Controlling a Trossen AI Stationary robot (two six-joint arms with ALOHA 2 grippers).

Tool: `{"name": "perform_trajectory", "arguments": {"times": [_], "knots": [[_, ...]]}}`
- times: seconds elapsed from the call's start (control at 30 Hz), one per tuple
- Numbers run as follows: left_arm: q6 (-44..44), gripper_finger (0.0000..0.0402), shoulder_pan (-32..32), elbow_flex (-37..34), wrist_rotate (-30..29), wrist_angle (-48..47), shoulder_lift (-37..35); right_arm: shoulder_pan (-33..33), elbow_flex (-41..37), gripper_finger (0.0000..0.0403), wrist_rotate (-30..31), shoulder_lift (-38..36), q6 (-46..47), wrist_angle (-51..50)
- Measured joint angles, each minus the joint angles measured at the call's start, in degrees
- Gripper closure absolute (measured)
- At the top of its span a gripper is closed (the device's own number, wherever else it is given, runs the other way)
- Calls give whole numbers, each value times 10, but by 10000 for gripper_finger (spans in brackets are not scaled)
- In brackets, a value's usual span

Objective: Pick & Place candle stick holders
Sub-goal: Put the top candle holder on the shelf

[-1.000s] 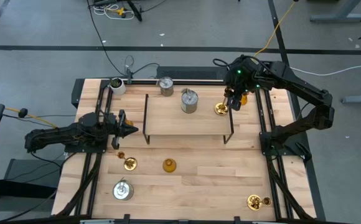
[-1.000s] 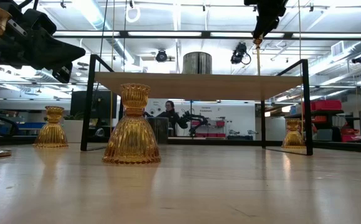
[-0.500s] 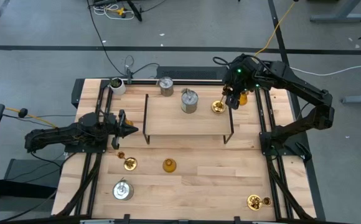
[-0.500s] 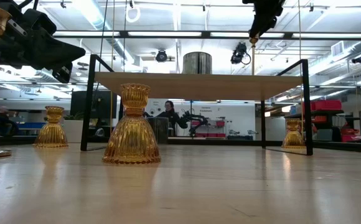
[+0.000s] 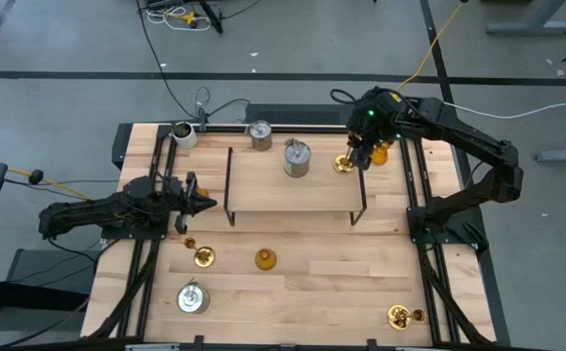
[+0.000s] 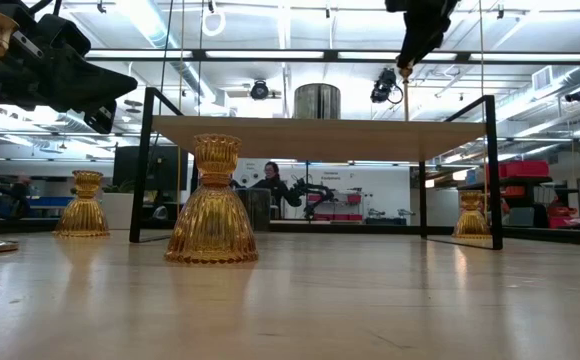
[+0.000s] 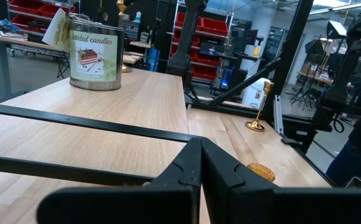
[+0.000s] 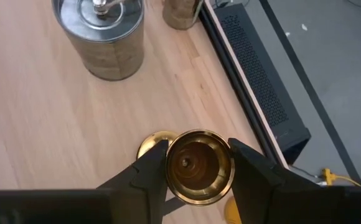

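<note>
Right end effector (image 8: pixel 196 167) grips a brass holder (image 8: pixel 196 163) by its cup, one finger (image 8: pixel 144 175) on each side; the holder hangs upright, long axis vertical, flared base pointing down at the wooden top of the rack (image 5: pixel 293 185). In the high view the right end effector (image 5: pixel 358 156) is above the rack's right end, close to its far edge, with the holder (image 5: pixel 343 164) directly beneath it. The governing relation is vertical: the base sits straight below the fingers, so the likely next move is a plain descent onto the shelf, with no turn of the wrist.

A silver can holder (image 5: pixel 297 157) stands on the same shelf, near but apart, toward the rack's middle. A second can (image 5: pixel 260 135) stands on the counter (image 5: pixel 342 283) behind the rack.

Left end effector (image 5: pixel 203 203) is closed and empty, waiting over the counter's left side, well apart from the rack's right end; the right arm is the nearer.

On the near counter stand an amber holder (image 5: pixel 264 258), 2 brass holders (image 5: pixel 203 256) (image 5: pixel 399 315) and 1 can (image 5: pixel 192 297).
</note>
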Motion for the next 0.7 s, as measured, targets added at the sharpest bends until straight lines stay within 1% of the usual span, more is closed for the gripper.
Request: {"name": "perform_trajectory", "arguments": {"times": [0.23, 0.4, 0.7], "knots": [[0, 394, 0, 0, 0, 0, 0, 0, -1, 256, 3, 1, 12, 3], [0, 394, 0, 0, 0, 0, 0, -1, -1, 256, 30, 1, 22, 3], [0, 394, 0, 0, 0, 0, 0, -2, -1, 256, 20, 1, 24, 3]]}}
